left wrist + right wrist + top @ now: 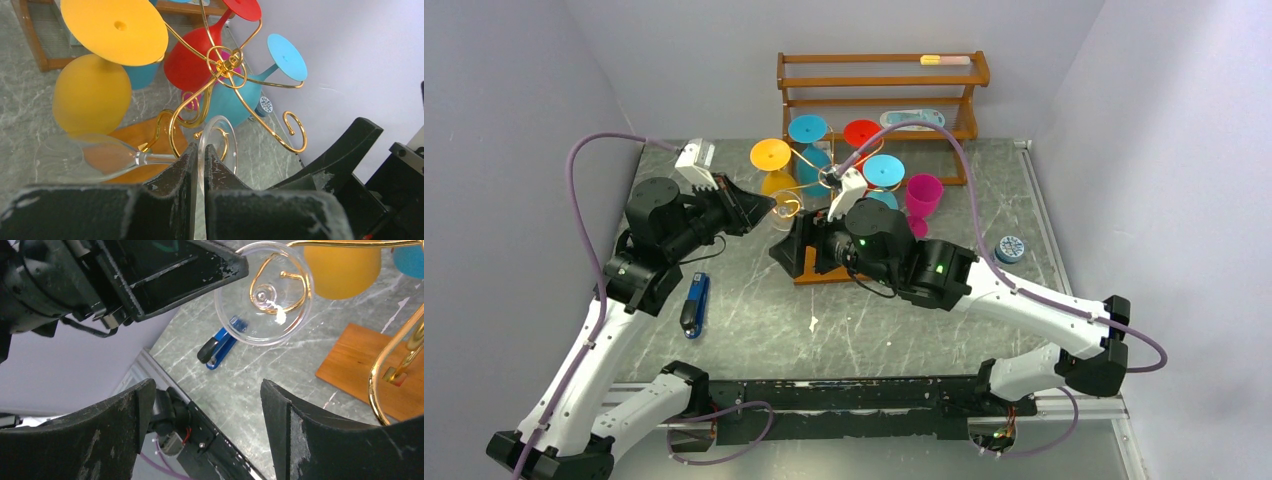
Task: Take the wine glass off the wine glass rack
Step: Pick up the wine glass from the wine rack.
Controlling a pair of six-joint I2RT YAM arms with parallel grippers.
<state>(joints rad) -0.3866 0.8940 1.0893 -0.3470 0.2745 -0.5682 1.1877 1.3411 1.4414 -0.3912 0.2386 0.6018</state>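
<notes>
Left gripper (pixel 199 150): fingers clenched on the round foot of the clear wine glass (pixel 75 157), pinching the disc edge-on. The glass is upside down, with the stem pointing away from the fingers and the bowl above the grey marbled table top (pixel 754 340). It is at the near-left side of the wine glass rack (pixel 829 178), a thin gold metal pole with curled scroll wire arms on a square brown wooden base. One gold scroll shows through the clear foot in both wrist views. Whether the stem is free of that arm cannot be told.

Right gripper (pixel 206 390): fingers released and spread wide, nothing between them. It sits high beside the rack, close to the clear glass and not touching it.

Rack load: yellow wine glass (pixel 771 155), blue wine glass (pixel 807 128), red wine glass (pixel 861 132) and second blue wine glass (pixel 884 170), all hanging foot-up from the scroll arms.

Other items:
- Magenta plastic cup (pixel 923 193), right of the rack.
- Three-tier brown wooden shelf (pixel 879 70), at the back wall.
- Blue-and-black stapler (pixel 695 304), on the table near the left arm.
- Small round blue-topped object (pixel 1010 248), far right.
</notes>
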